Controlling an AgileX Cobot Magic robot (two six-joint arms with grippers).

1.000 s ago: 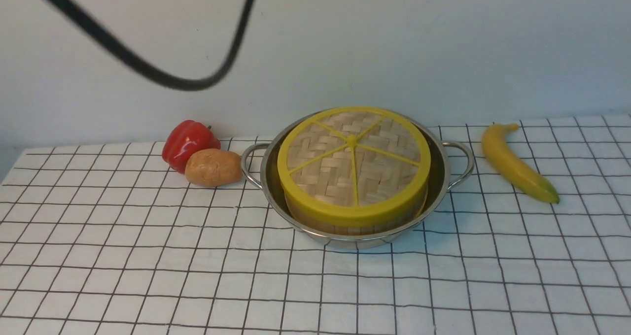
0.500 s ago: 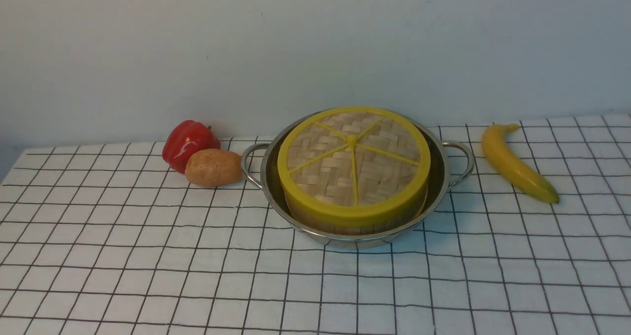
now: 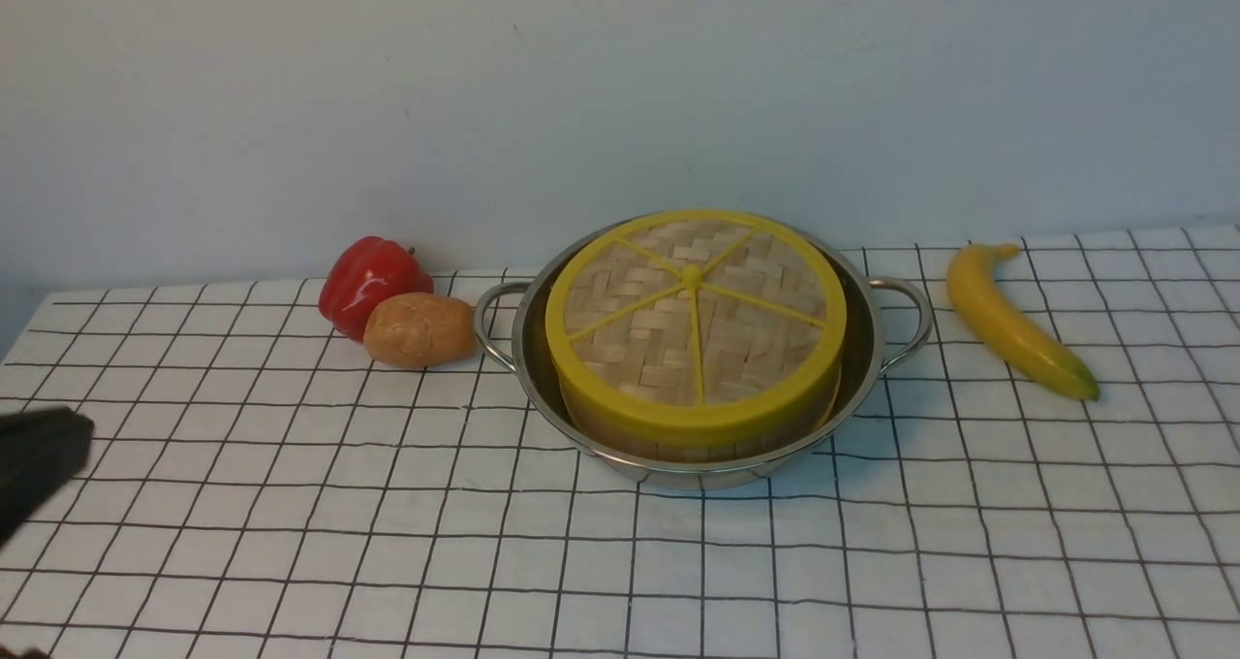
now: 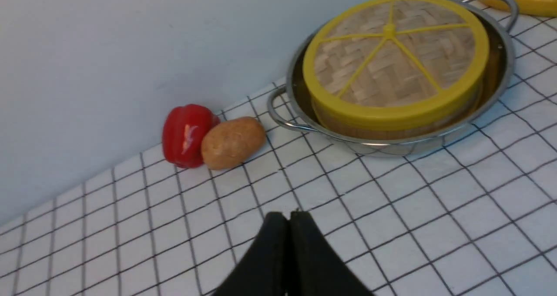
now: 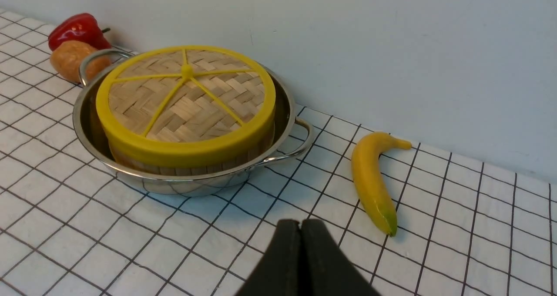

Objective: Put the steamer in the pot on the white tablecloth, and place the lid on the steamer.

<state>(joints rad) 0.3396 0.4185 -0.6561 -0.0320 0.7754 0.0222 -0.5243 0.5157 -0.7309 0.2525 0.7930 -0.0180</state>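
Steamer (image 3: 668,450) sits inside the stainless-steel pot (image 3: 862,368), only a strip of its wooden wall showing under the lid (image 3: 694,310). The woven lid lies flat on top of the steamer, its thick yellow rim level and its spokes facing up. The pot stands on the white tablecloth (image 3: 291,504), close to the back wall, with one loop handle out to each side.

On the robot's left of the pot, a potato (image 3: 418,329) lies just beside the left handle, with a red bell pepper (image 3: 371,281) touching it from behind. On the right, a banana (image 3: 1017,325) lies apart from the right handle.

Left pincer (image 4: 289,215) is clenched with nothing between its tips, held high, well to the left of the potato. Right pincer (image 5: 300,224) is likewise clenched and empty, held high, away from the pot and the banana, touching neither.
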